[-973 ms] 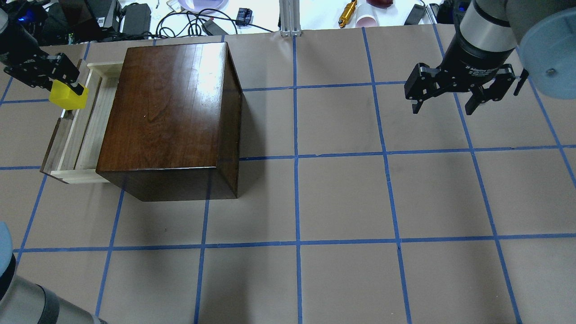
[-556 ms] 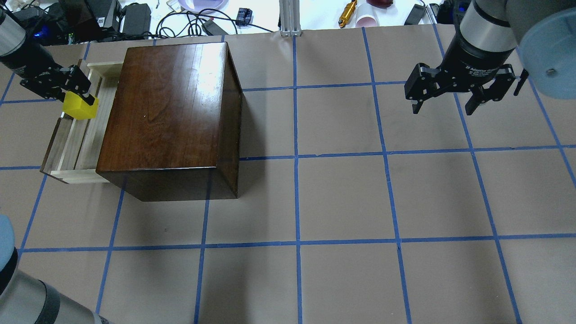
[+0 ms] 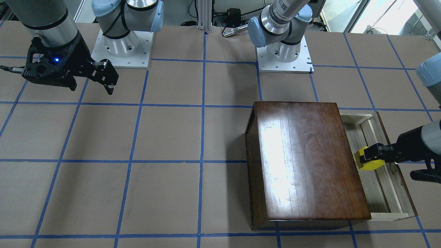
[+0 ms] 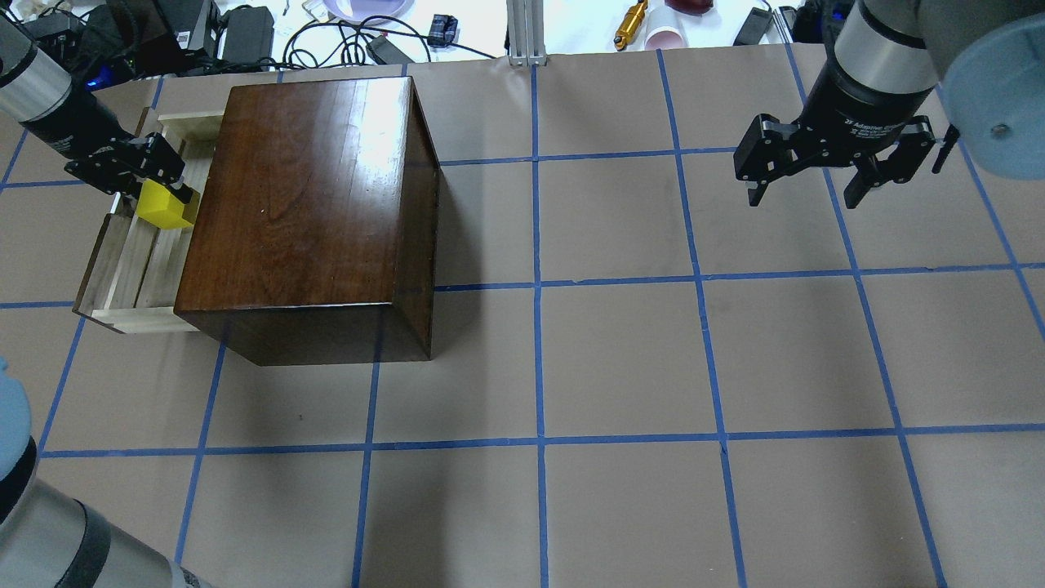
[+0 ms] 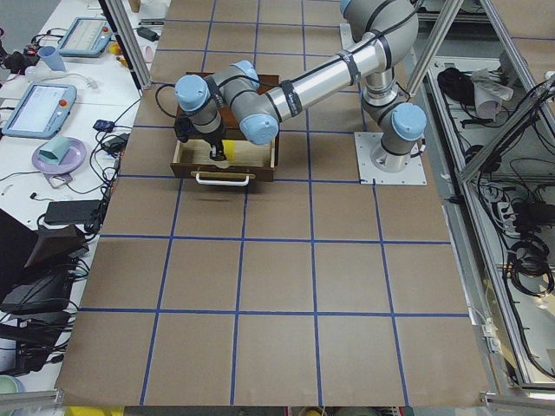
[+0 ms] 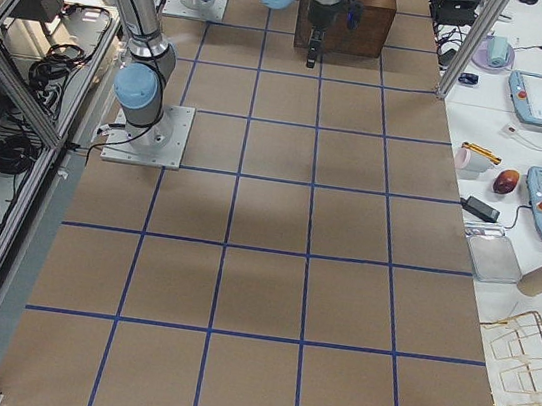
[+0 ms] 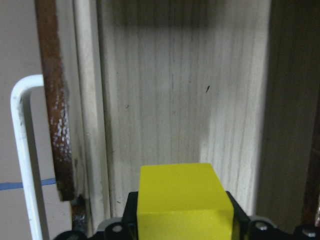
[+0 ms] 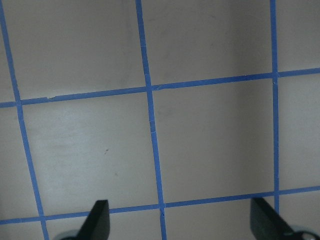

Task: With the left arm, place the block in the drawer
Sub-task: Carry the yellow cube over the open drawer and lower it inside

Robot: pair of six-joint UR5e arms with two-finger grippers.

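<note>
Left gripper (image 4: 161,198) is clamped on the yellow block (image 4: 168,211), pinching it from two opposite sides. The block is held in the air and not set down yet, as far as I can judge. It hangs over the open drawer (image 4: 122,273) of the dark wooden box (image 4: 310,204), just beside the box's front edge and somewhere around mid-length of the drawer. From my left wrist camera the block sits at the bottom of the frame with the pale drawer floor (image 7: 165,100) straight ahead and the metal pull (image 7: 22,150) off to one side, so the target lies directly below the tool. The drawer's long axis runs along the box front; there is plenty of floor along it, little room across it between front panel and box. Next move, I judge: straight down a little, then let go — the risk is clipping the box edge if I drift toward it. Right gripper (image 4: 804,196) hangs with fingers apart, holding nothing, over the taped table (image 4: 620,351) and well apart from the box — left arm is nearer by far.
</note>
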